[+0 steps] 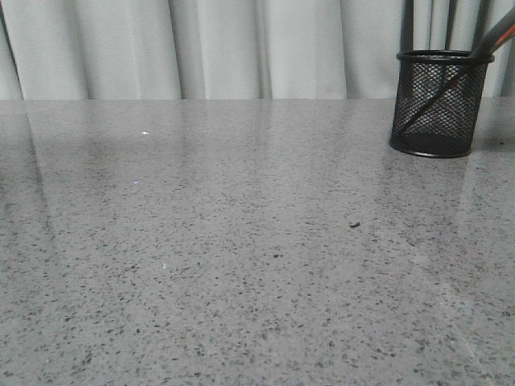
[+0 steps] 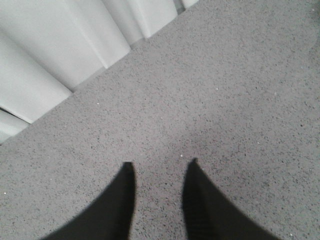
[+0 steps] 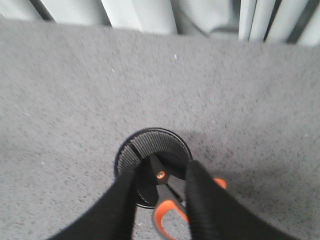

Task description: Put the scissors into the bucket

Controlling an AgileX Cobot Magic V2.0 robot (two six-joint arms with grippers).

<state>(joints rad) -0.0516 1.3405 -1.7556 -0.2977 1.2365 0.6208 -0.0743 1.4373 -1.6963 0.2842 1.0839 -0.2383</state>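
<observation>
The near part of the speckled grey stone table (image 1: 241, 273) lies bare in the front view, with only a small dark fleck right of centre. Neither arm shows in that view.

In the left wrist view the left gripper (image 2: 159, 167) hangs over bare tabletop with its two black fingers apart and nothing between them.

Far right on the table stands the bucket (image 1: 438, 104), a black wire-mesh cup, upright, close to the pale curtain (image 1: 201, 48) behind it. The scissors (image 1: 483, 48) are already in it: the blades run down inside the mesh toward the base, and the dark handle with its orange lining leans out over the right side of the rim. The right wrist view looks down into the cup and shows the scissors (image 3: 167, 200) with blades in the cup, the pivot screw near the rim, and the orange-lined loops outside and above it. The right gripper (image 3: 160, 170) is well above and back from them, its fingers only appearing to either side of the pivot in that view; the pads are parted and clear of the scissors.

The scissors look stiff and fairly light, with smooth metal blades that would slip; the plastic handle neck just behind the pivot is the best grip. The light cup could tip if the leaning handles are nudged.
</observation>
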